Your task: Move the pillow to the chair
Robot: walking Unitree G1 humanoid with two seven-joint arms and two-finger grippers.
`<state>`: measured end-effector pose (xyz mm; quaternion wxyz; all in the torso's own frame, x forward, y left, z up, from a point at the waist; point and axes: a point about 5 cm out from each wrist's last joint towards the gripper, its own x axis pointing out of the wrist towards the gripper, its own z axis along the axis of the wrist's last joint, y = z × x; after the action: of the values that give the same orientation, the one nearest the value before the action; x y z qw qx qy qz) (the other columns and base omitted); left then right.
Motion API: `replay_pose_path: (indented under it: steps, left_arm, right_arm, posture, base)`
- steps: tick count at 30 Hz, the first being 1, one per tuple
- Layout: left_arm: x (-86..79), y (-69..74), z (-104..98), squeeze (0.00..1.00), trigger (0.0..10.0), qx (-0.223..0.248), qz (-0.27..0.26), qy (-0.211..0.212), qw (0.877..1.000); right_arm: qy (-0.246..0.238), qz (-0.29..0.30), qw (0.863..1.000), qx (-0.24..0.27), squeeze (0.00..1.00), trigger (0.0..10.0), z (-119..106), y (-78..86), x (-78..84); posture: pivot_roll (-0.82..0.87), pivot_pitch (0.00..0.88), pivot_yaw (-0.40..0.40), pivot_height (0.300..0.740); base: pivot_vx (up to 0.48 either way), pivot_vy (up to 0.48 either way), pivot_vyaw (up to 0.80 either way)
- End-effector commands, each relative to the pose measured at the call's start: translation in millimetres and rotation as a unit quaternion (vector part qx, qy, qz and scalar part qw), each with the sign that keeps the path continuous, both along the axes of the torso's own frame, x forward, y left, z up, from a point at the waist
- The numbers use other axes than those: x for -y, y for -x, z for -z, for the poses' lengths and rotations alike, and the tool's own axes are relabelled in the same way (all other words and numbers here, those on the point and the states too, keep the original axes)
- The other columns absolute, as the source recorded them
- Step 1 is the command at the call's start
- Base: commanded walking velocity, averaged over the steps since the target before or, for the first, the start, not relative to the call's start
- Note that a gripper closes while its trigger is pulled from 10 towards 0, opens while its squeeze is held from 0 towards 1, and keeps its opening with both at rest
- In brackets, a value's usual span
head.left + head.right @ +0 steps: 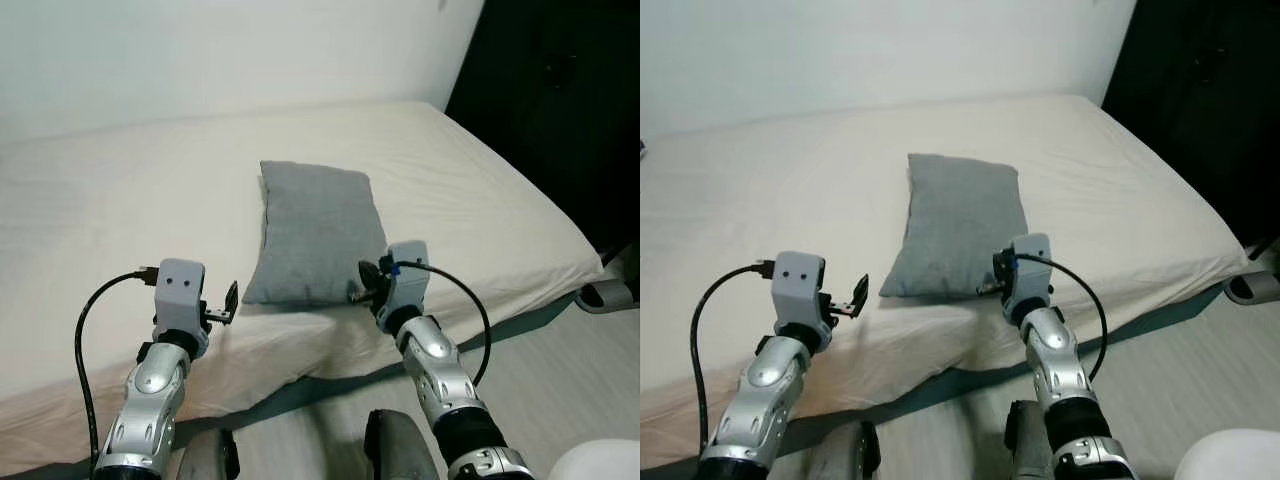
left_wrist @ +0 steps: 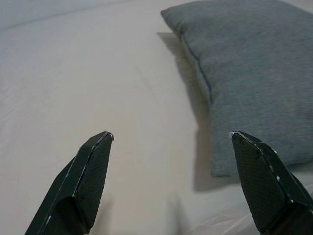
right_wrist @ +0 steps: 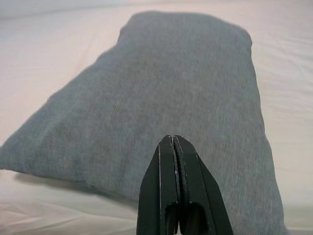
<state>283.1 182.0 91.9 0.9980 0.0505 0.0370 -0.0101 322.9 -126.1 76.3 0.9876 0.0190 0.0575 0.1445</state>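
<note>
On the near edge of the bed (image 1: 110,210), the grey pillow (image 1: 318,232) lies unlifted, left gripper (image 1: 226,306) spread beside it, right gripper (image 3: 174,161) pressed together at its near edge, the move not yet begun.

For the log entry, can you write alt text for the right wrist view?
A grey pillow lies on a cream bed, seen close up from its near end. The right gripper points at it with its two black fingers pressed together, holding nothing.
</note>
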Motion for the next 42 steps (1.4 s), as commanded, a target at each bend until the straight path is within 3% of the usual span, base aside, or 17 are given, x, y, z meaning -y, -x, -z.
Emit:
replay_pose_path:
  steps: [1, 8, 42]
  left_arm:
    - [-0.1, 3.6, 8.4, 0.0, 10.0, -0.016, -0.003, -0.009, 1.0]
    - [1.1, 5.1, 9.2, 0.0, 10.0, -0.018, -0.008, -0.005, 1.0]
    - [13.7, 5.7, 11.8, 0.0, 10.0, -0.019, 0.002, 0.008, 1.0]
  right_arm:
    - [0.001, 0.0, 1.0, -0.016, 0.0, 10.0, 5.8, 2.6, -0.7]
    - [-0.021, -0.023, 0.999, -0.032, 0.0, 10.0, 7.3, 3.8, -4.2]
    - [-0.026, -0.021, 0.999, -0.035, 0.0, 10.0, 8.4, 1.1, -2.7]
  posture:
    - [0.05, 0.047, -0.076, 0.615]
    - [0.06, 0.039, -0.093, 0.625]
    - [0.06, 0.023, -0.117, 0.635]
  base:
    - [0.0, 0.0, 0.0]
    - [0.0, 0.0, 0.0]
    - [0.0, 0.0, 0.0]
